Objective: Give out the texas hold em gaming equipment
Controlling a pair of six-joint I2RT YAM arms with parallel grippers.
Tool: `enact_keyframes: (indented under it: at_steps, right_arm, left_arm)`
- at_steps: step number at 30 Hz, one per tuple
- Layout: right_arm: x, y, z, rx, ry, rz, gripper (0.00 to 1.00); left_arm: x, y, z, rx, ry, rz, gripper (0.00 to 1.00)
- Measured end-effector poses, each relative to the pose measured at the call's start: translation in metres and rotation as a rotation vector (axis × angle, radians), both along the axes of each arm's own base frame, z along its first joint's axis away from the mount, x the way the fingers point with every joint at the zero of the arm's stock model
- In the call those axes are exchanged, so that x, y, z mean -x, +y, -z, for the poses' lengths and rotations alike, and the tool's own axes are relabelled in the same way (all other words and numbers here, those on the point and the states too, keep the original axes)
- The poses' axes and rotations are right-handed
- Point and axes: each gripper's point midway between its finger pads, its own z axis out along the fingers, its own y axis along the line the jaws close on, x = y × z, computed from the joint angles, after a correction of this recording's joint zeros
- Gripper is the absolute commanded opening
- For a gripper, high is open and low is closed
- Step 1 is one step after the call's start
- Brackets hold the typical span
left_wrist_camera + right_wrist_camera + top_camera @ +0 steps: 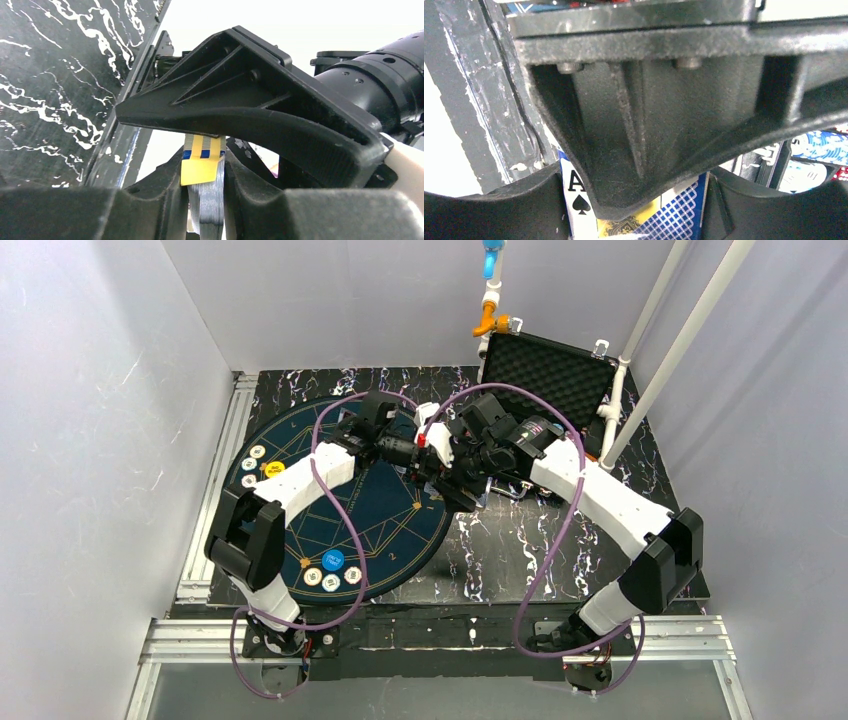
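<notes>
Playing cards (209, 200) sit in mid-air above the middle of the counter (520, 560), where the two wrists meet. The left arm rises from its base at the near left corner, folds at the elbow and sends its white forearm toward the far right. The right arm climbs from the near right corner, bends close to the right edge and reaches back toward the left and the far edge. Both forearms are nearly level and the two tools point at each other.

The left end effector (205, 170) is clenched on the pack, its two black fingers (150, 210) pressing the flat sides while the thin grey card edges show between them. A yellow patch with a blue band sits at the top of the stack. The right end effector (634, 200) straddles the same pack crosswise, one finger (489, 210) just beside each long edge. Whether it presses them or only flanks them I cannot tell.

The right wrist view shows an ace of spades (576, 192) on a white face and a blue lattice back (679, 212).

On the round mat (400, 510), three pale chips (250, 466) and a yellow button disc (273, 468) lie near the left edge. A blue button disc (333, 560) with three more chips lies toward the near edge.
</notes>
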Motion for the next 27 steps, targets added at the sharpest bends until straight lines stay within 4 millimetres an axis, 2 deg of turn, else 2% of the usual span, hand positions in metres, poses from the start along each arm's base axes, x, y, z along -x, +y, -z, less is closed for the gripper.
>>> enact_keyframes:
  at_steps: [2,5,9,14,19,23,27]
  right_arm:
    - [-0.001,0.002,-0.002,-0.011,-0.011,-0.002,0.01]
    - [0.001,0.0,0.0,-0.01,-0.008,-0.002,0.01]
    - [0.002,0.0,-0.003,-0.028,-0.021,-0.003,0.01]
    - [0.005,-0.005,-0.01,-0.044,-0.041,0.008,0.01]
    - [0.008,-0.012,-0.008,-0.04,-0.051,0.04,0.01]
    - [0.009,-0.018,-0.014,-0.066,-0.085,0.076,0.01]
    - [0.011,-0.022,-0.021,-0.083,-0.108,0.08,0.01]
  left_arm:
    - [0.0,0.002,-0.001,-0.022,-0.022,-0.002,0.48]
    - [0.001,0.007,-0.005,-0.035,-0.053,-0.006,0.6]
    - [-0.001,0.015,-0.005,-0.057,-0.057,-0.029,0.97]
    - [-0.008,0.029,-0.002,-0.085,-0.054,-0.068,0.98]
    - [-0.024,0.061,-0.003,-0.136,-0.127,-0.215,0.98]
    - [-0.03,0.081,-0.025,-0.142,-0.27,-0.318,0.98]
    - [-0.023,0.081,-0.043,-0.094,-0.324,-0.306,0.98]
